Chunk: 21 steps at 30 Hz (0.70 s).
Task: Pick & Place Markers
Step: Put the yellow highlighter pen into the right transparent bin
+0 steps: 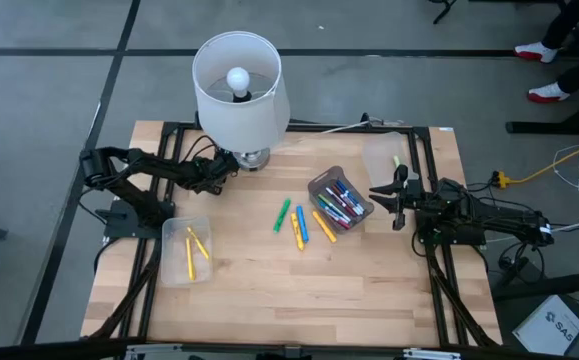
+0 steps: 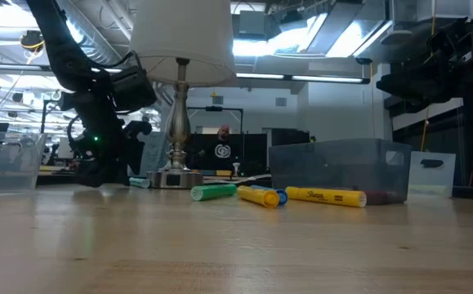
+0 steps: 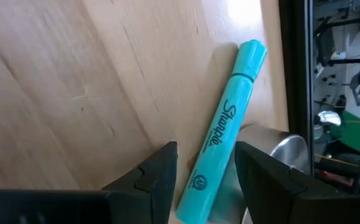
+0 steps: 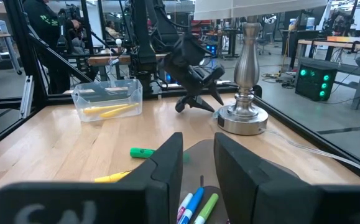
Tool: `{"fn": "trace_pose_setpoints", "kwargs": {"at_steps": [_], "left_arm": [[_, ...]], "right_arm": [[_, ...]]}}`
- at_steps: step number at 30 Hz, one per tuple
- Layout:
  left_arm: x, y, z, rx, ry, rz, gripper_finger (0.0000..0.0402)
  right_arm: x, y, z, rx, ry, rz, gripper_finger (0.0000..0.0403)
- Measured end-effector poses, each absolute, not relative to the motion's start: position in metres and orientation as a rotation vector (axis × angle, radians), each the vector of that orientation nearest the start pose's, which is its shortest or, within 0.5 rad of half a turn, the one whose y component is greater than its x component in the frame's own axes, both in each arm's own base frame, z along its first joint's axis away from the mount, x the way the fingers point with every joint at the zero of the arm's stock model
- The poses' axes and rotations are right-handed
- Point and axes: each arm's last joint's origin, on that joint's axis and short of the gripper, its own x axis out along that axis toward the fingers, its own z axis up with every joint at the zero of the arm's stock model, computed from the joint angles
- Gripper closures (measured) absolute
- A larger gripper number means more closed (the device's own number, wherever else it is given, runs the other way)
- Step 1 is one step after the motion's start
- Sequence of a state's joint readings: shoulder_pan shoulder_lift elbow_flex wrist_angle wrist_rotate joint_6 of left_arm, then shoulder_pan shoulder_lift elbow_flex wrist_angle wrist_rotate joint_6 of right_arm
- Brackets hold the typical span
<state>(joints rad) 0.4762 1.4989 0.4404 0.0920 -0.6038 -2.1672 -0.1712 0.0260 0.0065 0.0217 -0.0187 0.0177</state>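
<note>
A teal marker (image 3: 229,118) lies flat on the wooden table beside the lamp's metal base (image 3: 285,149). My left gripper (image 3: 206,148) is open and slants down over it, one finger on each side of the marker's near end. The low view shows this marker (image 2: 140,182) by the lamp base. A green marker (image 1: 282,214), a blue one (image 1: 301,222) and a yellow one (image 1: 324,226) lie loose at the table's middle. My right gripper (image 1: 377,192) waits open at the right, level, with nothing between its fingers (image 4: 167,162).
The lamp (image 1: 237,85) stands at the far middle, right beside my left gripper. A clear bin (image 1: 174,232) at the left holds yellow markers. A darker bin (image 1: 321,182) before my right gripper holds several markers. Another clear bin (image 1: 381,155) stands at the far right.
</note>
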Motion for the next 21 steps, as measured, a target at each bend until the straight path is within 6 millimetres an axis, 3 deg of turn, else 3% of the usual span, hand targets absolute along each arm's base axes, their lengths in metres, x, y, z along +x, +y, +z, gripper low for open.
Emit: {"fn": "trace_pose_setpoints", "kwargs": {"at_steps": [11,21], "left_arm": [[0.1936,0.1214,0.1103,-1.504,-0.414,1.607,0.0245],[0.1978,0.1139,0.1111,-1.519,-0.423,1.580,0.0245]], "right_arm": [[0.0976,-0.0163,0.1658,0.018,-0.003,-0.153,0.0312],[0.0976,-0.0163,0.1658,0.018,-0.003,-0.153,0.0312]]}}
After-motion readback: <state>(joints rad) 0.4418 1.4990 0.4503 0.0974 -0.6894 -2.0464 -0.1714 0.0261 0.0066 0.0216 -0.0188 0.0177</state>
